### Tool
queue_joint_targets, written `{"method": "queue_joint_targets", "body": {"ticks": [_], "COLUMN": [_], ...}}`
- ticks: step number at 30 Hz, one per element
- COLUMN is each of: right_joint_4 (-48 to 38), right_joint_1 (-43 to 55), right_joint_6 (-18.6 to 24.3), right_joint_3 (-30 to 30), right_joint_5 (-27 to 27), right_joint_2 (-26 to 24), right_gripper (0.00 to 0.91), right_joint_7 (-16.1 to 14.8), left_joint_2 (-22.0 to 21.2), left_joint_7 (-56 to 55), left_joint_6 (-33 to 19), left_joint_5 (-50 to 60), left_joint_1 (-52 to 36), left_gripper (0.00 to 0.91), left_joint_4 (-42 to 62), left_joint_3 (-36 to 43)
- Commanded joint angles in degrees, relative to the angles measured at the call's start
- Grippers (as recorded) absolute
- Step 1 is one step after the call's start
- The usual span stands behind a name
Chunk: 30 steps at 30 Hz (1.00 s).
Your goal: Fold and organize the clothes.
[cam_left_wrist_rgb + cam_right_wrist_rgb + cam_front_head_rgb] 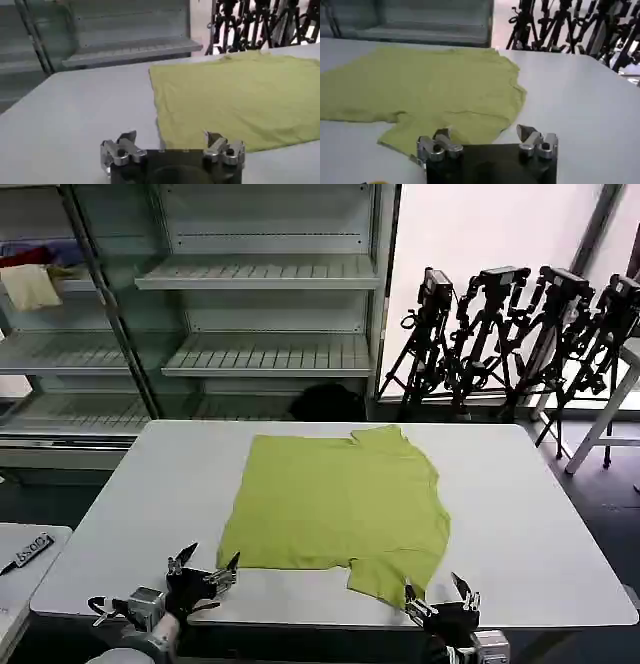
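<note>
Lab — bare shelving (265, 284), camera tripods (510, 334)

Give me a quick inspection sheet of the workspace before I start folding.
Surface: white table, flat; bare around the shirt.
Job's things: lime T-shirt spread flat mid-table, one sleeve toward the near edge, the other at the far side.
Clutter: nothing seen on the table; a small side table at the robot's left carries a dark tool.
Grippers: left claw open at the near edge, beside the shirt's left hem; right claw open at the near edge by the near sleeve. Neither touches cloth.
Cables: a black one loops at the left claw's wrist.
Surroundings: shelving behind, with cream and red cloths; tripods at back right.
</note>
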Motion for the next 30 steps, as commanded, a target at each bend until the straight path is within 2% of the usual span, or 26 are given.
{"method": "queue_joint_targets", "body": {"ticks": [1, 2, 3, 12, 13, 14, 15, 16, 17, 18, 19, 21, 30], "right_joint_4": [-2.5, -2.6, -2.9, -3.5, -3.6, -3.6, -3.9, -4.0, -4.0, -4.1, -4.1, -4.2, -4.2], "right_joint_1": [-0.3, -0.3, -0.2, 0.3, 0.3, 0.4, 0.6, 0.6, 0.7, 0.6, 0.6, 0.4, 0.2], "right_joint_6": [1.1, 1.2, 1.3, 1.6, 1.6, 1.7, 1.7, 1.7, 1.7, 2.0, 2.2, 3.1, 4.1], "right_joint_3": [-2.6, -2.6, -2.7, -2.8, -2.9, -2.9, -3.0, -3.1, -3.1, -3.1, -3.2, -3.1, -3.2], "right_joint_5": [-3.1, -3.1, -3.1, -3.0, -3.0, -3.1, -3.1, -3.1, -3.1, -3.1, -3.0, -3.0, -3.0], "right_joint_2": [0.3, 0.3, 0.3, 0.1, 0.1, 0.1, 0.1, 0.1, 0.2, 0.2, 0.2, 0.1, 0.1], "right_gripper": [0.907, 0.897, 0.836, 0.826, 0.816, 0.766, 0.655, 0.595, 0.383, 0.292, 0.161, 0.0, 0.0], "right_joint_7": [0.5, 0.6, 0.6, 0.2, 0.2, 0.2, 0.2, 0.2, 0.2, 0.2, 0.2, 0.2, -0.1], "left_joint_2": [0.1, -0.1, -0.2, -0.9, -1.0, -1.0, -1.2, -1.3, -1.4, -1.5, -1.8, -2.0, -2.3], "left_joint_7": [-0.4, -0.4, -0.4, -0.3, -0.3, -0.3, -0.3, -0.2, -0.2, -0.3, -0.3, -0.2, 0.7], "left_joint_6": [-0.1, -0.1, -0.2, -0.9, -1.2, -1.2, -1.2, -1.2, -1.2, -1.2, -1.3, -1.4, -2.4], "left_joint_5": [0.3, 0.4, 0.4, 0.6, 0.5, 0.5, 0.3, 0.2, 0.2, 0.2, 0.4, 0.3, 0.6], "left_joint_1": [0.4, 0.4, 0.4, 0.0, 0.0, 0.0, 0.1, 0.1, 0.2, 0.1, 0.1, 0.0, 0.1], "left_gripper": [0.907, 0.907, 0.907, 0.907, 0.826, 0.776, 0.725, 0.645, 0.322, 0.101, 0.02, 0.02, 0.0], "left_joint_4": [0.4, 0.4, 0.5, 2.2, 2.6, 2.7, 2.8, 2.8, 2.8, 2.9, 3.0, 3.1, 3.0], "left_joint_3": [0.6, 0.6, 0.7, 1.1, 1.3, 1.4, 1.4, 1.7, 1.8, 1.9, 2.0, 2.1, 2.6]}}
